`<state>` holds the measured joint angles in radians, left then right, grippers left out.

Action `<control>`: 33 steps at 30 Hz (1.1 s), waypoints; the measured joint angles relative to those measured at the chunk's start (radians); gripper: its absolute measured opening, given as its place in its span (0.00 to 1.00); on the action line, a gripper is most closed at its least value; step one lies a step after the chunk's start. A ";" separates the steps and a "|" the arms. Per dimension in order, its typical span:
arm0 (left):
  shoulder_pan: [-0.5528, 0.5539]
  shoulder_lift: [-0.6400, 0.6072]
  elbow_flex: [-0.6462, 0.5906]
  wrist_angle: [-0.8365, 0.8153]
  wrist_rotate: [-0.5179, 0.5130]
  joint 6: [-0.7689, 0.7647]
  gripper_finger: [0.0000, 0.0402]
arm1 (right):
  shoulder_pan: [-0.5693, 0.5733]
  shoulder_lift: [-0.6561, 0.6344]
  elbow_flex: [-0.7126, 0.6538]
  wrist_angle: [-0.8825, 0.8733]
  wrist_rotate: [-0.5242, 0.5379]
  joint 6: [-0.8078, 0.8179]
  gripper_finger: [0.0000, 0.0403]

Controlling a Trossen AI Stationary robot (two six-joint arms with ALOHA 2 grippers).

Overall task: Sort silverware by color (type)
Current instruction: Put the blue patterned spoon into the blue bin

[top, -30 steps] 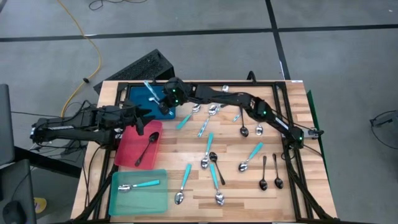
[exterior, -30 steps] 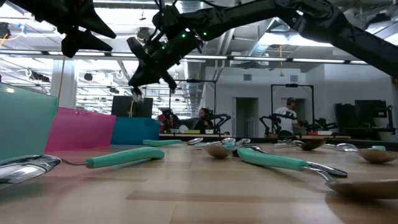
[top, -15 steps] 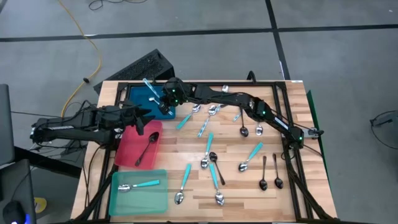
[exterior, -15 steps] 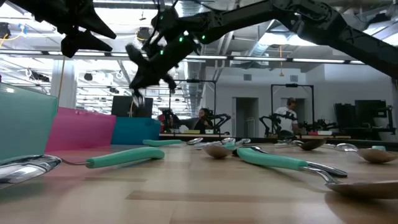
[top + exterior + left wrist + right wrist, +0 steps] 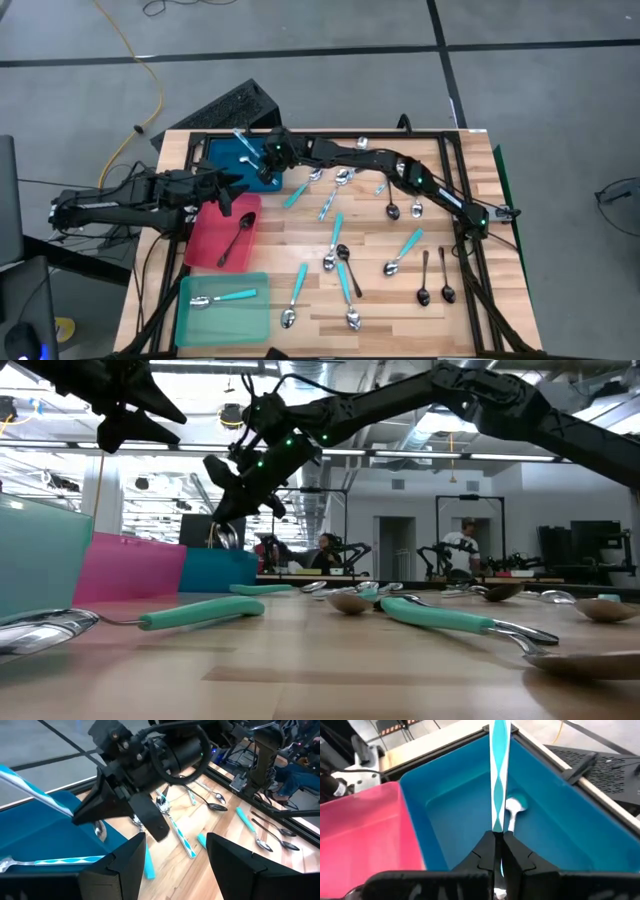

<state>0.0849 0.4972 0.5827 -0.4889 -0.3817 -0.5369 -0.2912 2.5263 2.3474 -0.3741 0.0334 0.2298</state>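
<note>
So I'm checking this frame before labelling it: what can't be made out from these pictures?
- Spoon in the shut right pincer: its striped handle runs off the right wrist view's top edge; the pincer's fingers hide the rest.
- Blue plastic tray: in the high view the right arm covers part of it, so a count fails.
- Left pincer: open and empty; only its fingers show at the left wrist view's bottom edge.
- Far spoons in the low view: too small to sort.

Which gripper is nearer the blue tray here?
Right. The right gripper hangs over the blue tray, shut on a striped spoon; the left gripper sits beside it, above the red tray.
</note>
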 joint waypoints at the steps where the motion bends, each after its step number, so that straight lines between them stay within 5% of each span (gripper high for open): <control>1: 0.000 0.000 0.000 0.000 0.000 0.000 0.48 | 0.000 0.005 0.000 0.005 0.002 -0.001 0.09; 33: 0.000 0.000 0.000 -0.001 -0.026 -0.003 0.48 | 0.007 0.080 0.000 -0.015 0.010 -0.029 0.11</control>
<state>0.0849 0.4972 0.5827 -0.4896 -0.4076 -0.5396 -0.2840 2.6061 2.3473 -0.3889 0.0437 0.2012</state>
